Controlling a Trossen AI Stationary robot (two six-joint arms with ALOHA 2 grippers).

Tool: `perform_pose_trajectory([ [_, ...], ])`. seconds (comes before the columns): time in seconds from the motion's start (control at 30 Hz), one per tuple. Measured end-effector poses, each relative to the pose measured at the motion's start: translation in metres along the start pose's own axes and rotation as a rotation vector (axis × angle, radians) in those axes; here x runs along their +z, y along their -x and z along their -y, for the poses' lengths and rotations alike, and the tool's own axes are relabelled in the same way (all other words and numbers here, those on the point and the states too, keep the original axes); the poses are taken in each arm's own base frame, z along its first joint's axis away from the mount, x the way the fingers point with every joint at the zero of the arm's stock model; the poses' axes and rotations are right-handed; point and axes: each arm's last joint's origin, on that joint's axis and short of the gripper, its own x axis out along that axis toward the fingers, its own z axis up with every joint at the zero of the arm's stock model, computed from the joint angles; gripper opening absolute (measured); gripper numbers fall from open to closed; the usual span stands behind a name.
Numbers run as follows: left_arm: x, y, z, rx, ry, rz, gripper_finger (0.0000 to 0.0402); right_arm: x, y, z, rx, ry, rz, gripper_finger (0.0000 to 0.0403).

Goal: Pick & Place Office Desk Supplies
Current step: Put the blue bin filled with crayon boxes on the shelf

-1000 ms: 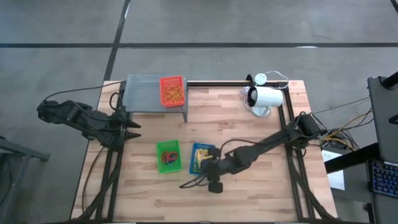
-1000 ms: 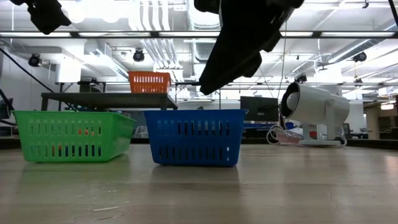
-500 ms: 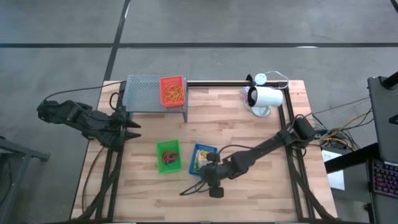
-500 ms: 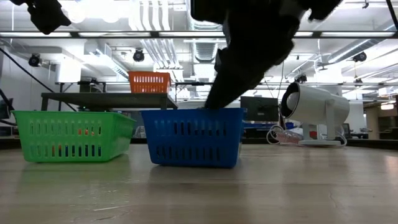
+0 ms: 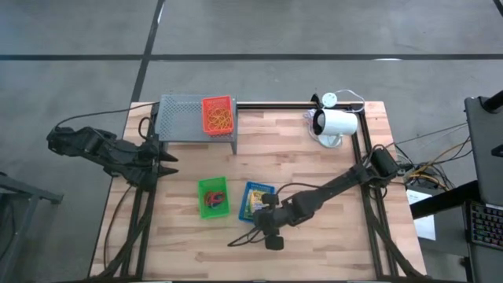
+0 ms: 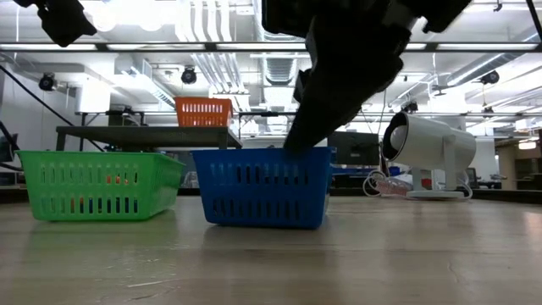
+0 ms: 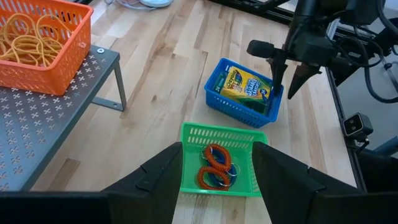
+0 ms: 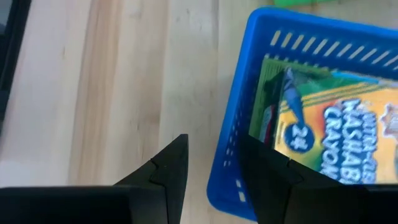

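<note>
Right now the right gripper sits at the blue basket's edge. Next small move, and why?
Probably close the right gripper on the wall of the blue basket. Its open fingers straddle that wall in the right wrist view, one inside by the crayon box, one outside over the table, so the wall is the likeliest thing to grip. The left gripper waits open at the table's left edge.

both arms (image 5: 322, 192) matte black, chunky joints, black cables trailing off; fingers (image 7: 163, 176) dark, angular, wedge-shaped tips
</note>
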Motion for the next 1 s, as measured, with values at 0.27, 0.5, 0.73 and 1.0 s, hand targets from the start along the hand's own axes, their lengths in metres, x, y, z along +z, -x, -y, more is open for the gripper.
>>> perform_pose_trajectory([
  [0.27, 0.0000, 0.0000, 0.0000, 0.000, 0.000, 0.000, 0.0201, -0.0044, -0.0018, 0.0015, -0.007, 0.002, -0.018, 0.0137],
  [0.5, 0.0000, 0.0000, 0.0000, 0.000, 0.000, 0.000, 0.0201, -0.0049, -0.0021, 0.0025, -0.009, 0.002, -0.022, 0.0118],
  [0.73, -0.0001, -0.0001, 0.0000, 0.000, 0.000, -0.001, 0.0201, -0.0073, -0.0031, 0.0047, -0.016, 0.001, -0.032, 0.0068],
  [1.0, -0.0001, -0.0001, 0.0000, 0.000, 0.000, 0.000, 0.0201, -0.0073, -0.0032, 0.0066, -0.023, 0.002, -0.035, 0.0030],
])
